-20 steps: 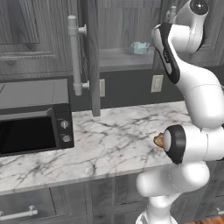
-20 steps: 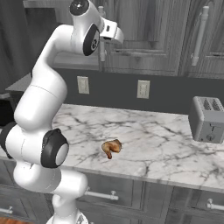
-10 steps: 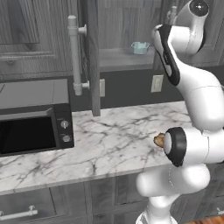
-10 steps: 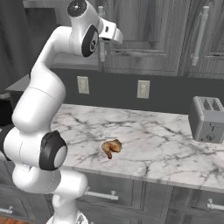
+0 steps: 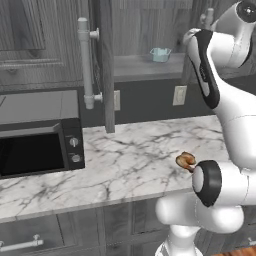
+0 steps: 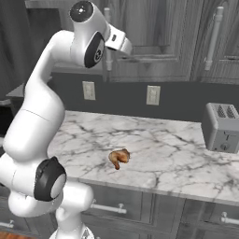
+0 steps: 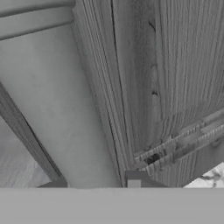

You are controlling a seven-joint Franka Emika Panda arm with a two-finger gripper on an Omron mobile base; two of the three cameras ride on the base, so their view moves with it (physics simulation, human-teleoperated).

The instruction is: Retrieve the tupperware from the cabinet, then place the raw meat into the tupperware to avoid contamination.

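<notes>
The cabinet (image 5: 145, 30) is standing with its left door (image 5: 106, 65) swung open toward the camera, the long silver bar handle (image 5: 85, 62) hanging on the door's outer face. Inside, the tupperware (image 5: 160, 54) is sitting upright on the grey shelf (image 5: 140, 66), toward the shelf's right side and apart from the arm (image 5: 220, 75). The arm is reaching up in front of the cabinet's right half, its hand raised near the closed right door; the gripper itself is not showing clearly in either base view, and its fingertips are barely rising above the bottom of the hand view, so whether it is released or clenched cannot be told. The hand camera is looking at close range along dark wood-grain panelling and a pale grey surface, the right door's bar handle. The raw meat (image 6: 119, 158) is lying on the marble counter (image 6: 177, 149), near the front edge, well below the shelf. A microwave (image 5: 37, 145) is sitting on the counter's left end, and a toaster (image 6: 223, 127) is standing at the right end against the dark backsplash, which is carrying two wall outlets (image 6: 152, 95).
</notes>
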